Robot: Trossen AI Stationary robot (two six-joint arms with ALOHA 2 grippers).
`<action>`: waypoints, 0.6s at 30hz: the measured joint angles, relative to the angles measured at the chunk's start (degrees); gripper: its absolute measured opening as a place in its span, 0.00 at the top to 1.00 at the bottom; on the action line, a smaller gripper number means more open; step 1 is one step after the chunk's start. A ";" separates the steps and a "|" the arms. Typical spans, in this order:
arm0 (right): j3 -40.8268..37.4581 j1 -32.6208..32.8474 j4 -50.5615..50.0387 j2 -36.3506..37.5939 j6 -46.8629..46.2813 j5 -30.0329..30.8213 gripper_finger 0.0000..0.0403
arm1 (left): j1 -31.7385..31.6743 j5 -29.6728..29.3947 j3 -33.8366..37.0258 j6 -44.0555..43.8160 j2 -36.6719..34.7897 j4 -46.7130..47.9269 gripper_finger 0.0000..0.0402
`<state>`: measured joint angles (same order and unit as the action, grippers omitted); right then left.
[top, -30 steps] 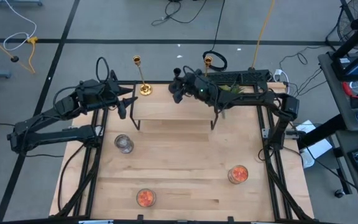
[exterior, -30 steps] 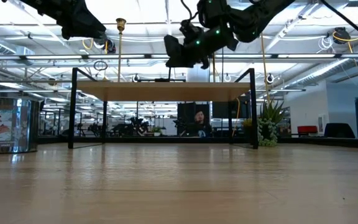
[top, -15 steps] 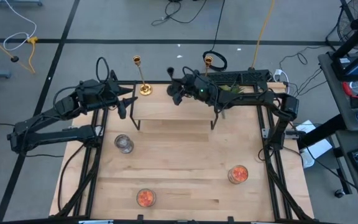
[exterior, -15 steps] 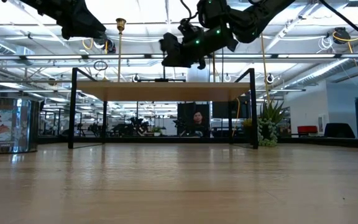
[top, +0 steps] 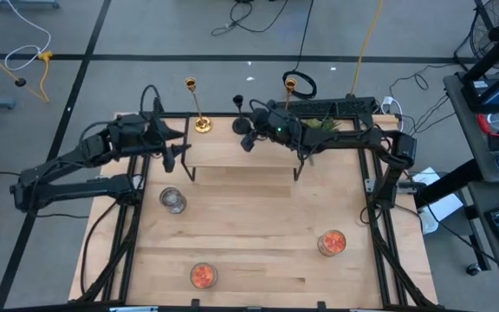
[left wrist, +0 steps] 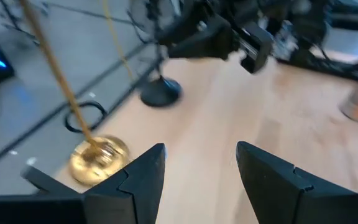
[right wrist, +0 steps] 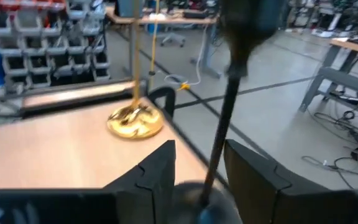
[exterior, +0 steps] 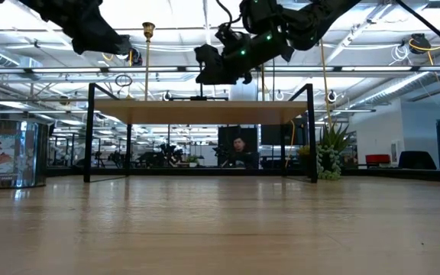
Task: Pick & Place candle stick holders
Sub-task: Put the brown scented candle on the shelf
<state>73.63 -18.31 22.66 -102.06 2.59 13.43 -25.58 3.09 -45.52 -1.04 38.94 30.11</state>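
Observation:
A short black candlestick point(top: 240, 111) stands upright on its round base point(left wrist: 160, 93) at the far edge of a raised wooden shelf point(top: 241, 158). My right gripper point(top: 248, 135) is open, with its fingers on either side of the black stem point(right wrist: 224, 112), low down near the base. A gold candlestick point(top: 199, 111) stands on its base point(left wrist: 97, 159) at the shelf's far left corner. A second gold candlestick point(top: 289, 85) shows behind my right arm. My left gripper point(left wrist: 197, 168) is open and empty, near the first gold candlestick. My right gripper's fingers point(right wrist: 253, 171) stand level on either side of the black candlestick's lower stem point(right wrist: 216, 162), with a gap showing on one side. I cannot tell whether the other finger touches the stem. The candlestick stands upright on the shelf.
A clear glass jar point(top: 173, 200) and two orange-filled jars point(top: 202, 276) point(top: 331, 243) stand on the table's near part. A green potted plant point(top: 323, 124) stands at the shelf's far right. The shelf's black legs point(exterior: 90, 134) rise from the table.
My right gripper has barely moved, but its fingers have opened around the black candlestick. My left arm has shifted slightly. The gold candlesticks have stayed where they were.

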 joint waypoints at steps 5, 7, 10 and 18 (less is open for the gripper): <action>0.00 2.55 -4.45 0.61 0.07 0.00 0.66 | 3.84 2.67 0.00 -3.63 -0.02 6.83 0.49; -0.15 3.57 -7.52 1.34 0.13 0.29 0.66 | 6.12 2.99 0.00 -5.04 -0.02 9.29 0.49; 0.05 5.15 -9.08 2.02 0.32 5.31 0.66 | 9.70 2.70 0.00 -7.49 -0.02 12.25 0.49; -0.07 8.89 -18.12 4.06 -0.26 10.49 0.66 | 18.80 -6.75 0.00 -23.65 0.46 27.95 0.49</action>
<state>73.56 -9.41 4.55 -97.99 2.33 23.92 -6.78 -3.66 -45.52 -24.69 39.40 58.05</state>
